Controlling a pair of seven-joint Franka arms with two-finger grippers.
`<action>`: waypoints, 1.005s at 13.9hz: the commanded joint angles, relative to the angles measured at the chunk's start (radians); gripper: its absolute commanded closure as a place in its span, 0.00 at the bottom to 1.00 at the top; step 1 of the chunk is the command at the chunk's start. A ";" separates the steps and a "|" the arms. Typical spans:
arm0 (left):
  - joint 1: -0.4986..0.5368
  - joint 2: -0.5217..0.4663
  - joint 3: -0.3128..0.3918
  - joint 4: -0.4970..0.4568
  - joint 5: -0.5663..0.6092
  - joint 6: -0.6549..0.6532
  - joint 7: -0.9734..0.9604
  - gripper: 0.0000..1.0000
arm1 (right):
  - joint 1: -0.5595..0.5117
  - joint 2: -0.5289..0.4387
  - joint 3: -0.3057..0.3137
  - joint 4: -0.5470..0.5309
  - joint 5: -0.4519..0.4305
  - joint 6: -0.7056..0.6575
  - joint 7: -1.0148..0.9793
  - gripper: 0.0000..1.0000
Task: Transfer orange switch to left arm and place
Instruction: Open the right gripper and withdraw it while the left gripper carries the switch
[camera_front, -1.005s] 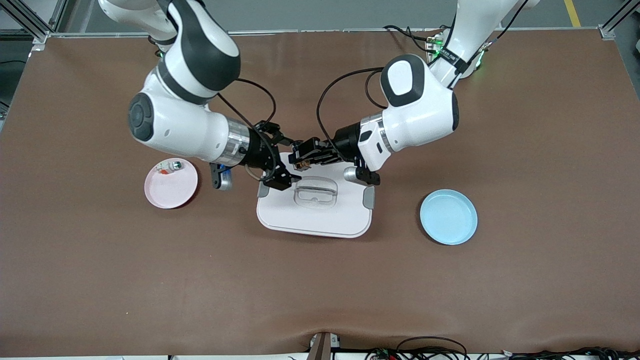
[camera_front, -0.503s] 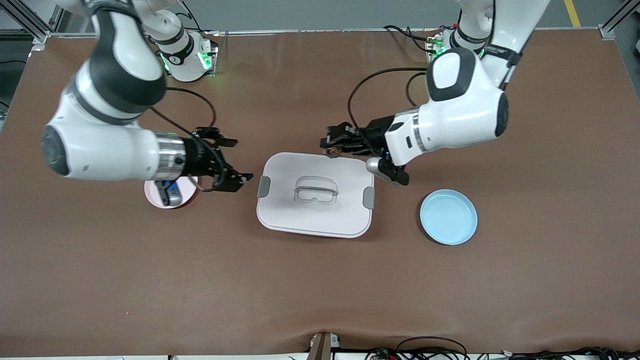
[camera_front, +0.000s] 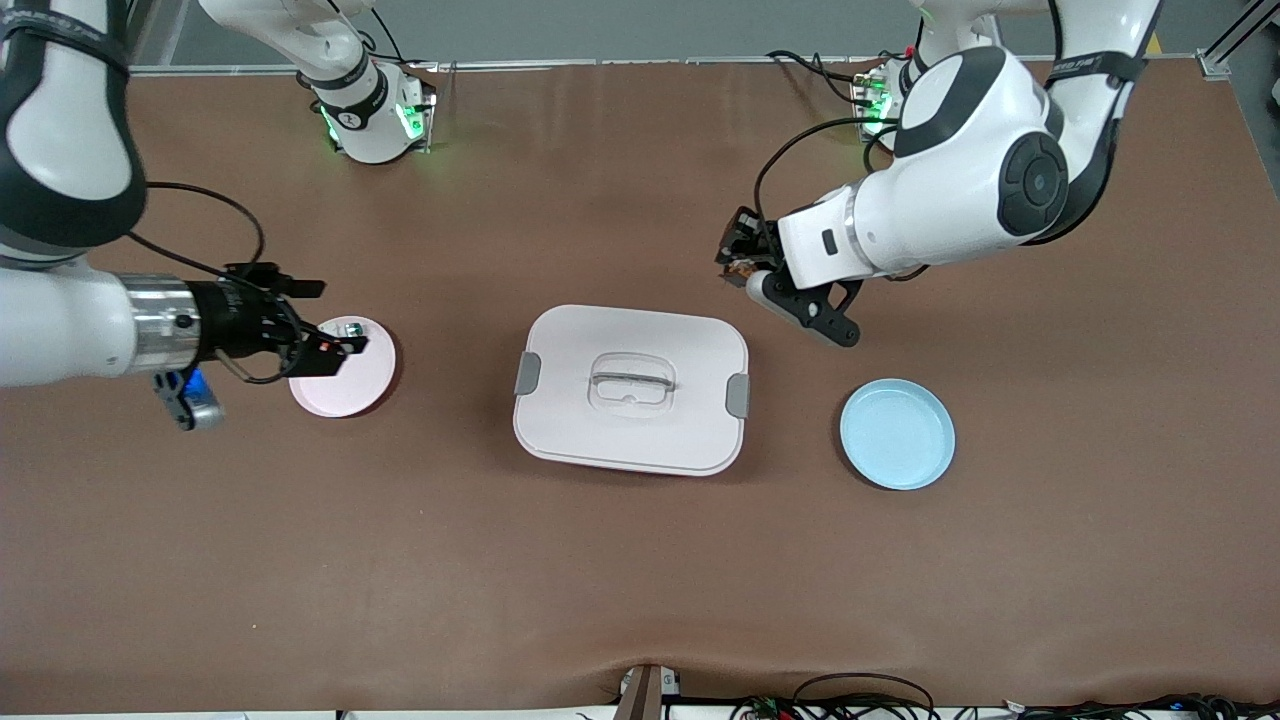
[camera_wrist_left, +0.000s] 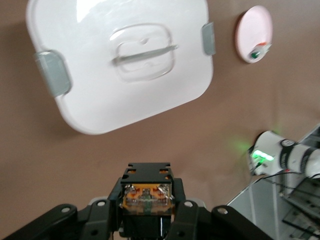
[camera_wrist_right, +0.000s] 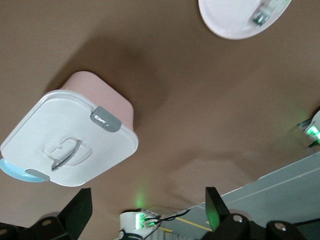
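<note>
You have the orange switch (camera_wrist_left: 147, 197) clamped in the left gripper (camera_front: 740, 258), whose jaws are closed on it. It hangs in the air over bare table, at about one o'clock from the box (camera_front: 630, 430) in the front view. The right gripper (camera_front: 325, 318) has its jaws wide apart and holds nothing. It hovers over the rim of the pink plate (camera_front: 340, 395), at nine o'clock from the box. A small green-tipped metal piece (camera_front: 352, 328) lies on that plate. The blue plate (camera_front: 897, 433) sits at three o'clock from the box.

Treat the switch as light, hard and stiff. It is so small that it could twist or pop out if the squeeze sits off-centre. The fingers bear on its two flanks, which looks like the right place. The little metal contacts on its exposed face are probably the fragile part, so keep them off the plate when you set it down.

In the left wrist view the orange face with those contacts looks back toward the camera. The body runs away between the fingers, so its long axis seems to lie along the gripper's reach, aimed steeply down and leaning toward the right arm's end of the table. You cannot see the far tip.
</note>
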 joint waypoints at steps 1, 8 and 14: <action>0.063 -0.005 -0.004 0.057 0.082 -0.143 -0.031 1.00 | -0.034 0.015 0.017 0.074 -0.103 -0.051 -0.157 0.00; 0.114 -0.085 0.015 0.091 0.371 -0.261 -0.451 1.00 | -0.043 0.015 0.012 0.143 -0.398 -0.041 -0.712 0.00; 0.226 -0.082 0.020 0.085 0.403 -0.194 -0.847 1.00 | -0.106 0.018 0.009 0.158 -0.417 0.021 -0.968 0.00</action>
